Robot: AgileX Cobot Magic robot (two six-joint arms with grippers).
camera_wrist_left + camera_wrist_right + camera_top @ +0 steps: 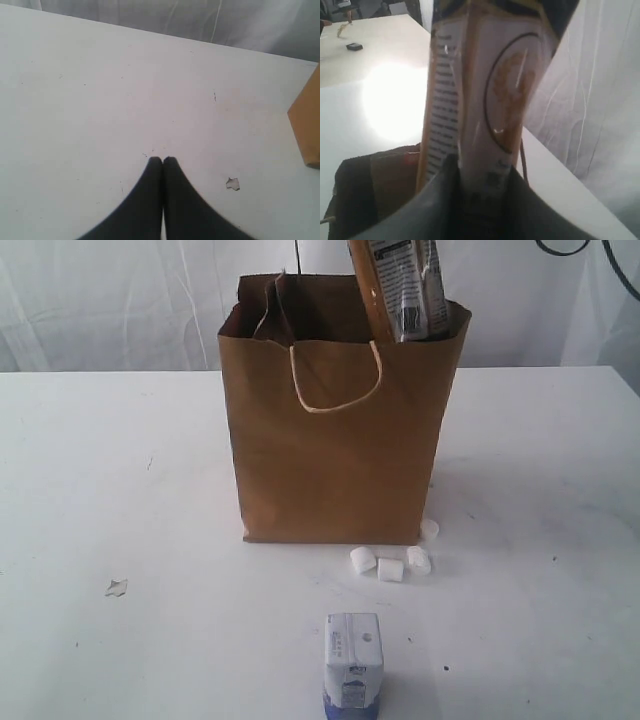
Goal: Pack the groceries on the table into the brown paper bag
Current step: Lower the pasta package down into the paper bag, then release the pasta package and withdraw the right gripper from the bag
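I am looking at a tall brown kraft paper bag (330, 460) standing upright near the middle of a flat white tabletop (120, 490). Its mouth is gaping open, and a cream twisted-cord handle (330, 410) is drooping in a loop down its smooth front face. A long dark-topped packet (405, 285), glossy and crinkled with an orange edge, is sticking up out of the bag's right side, leaning slightly and running past the top of the exterior view. My right hand (481, 172) is clamping that packet between two dark fingers, above the bag's mouth. My left hand (162, 159) is hovering over bare tabletop with its tapered black fingers pressed together, holding nothing. Four small white marshmallows (390, 568), soft stubby cylinders, are lying by the bag's front right corner. A small white-blue carton (352, 665), boxy, is standing near the front edge, well apart from the bag. A torn pale scrap (116, 587) is lying on the left with wide open tabletop around it.
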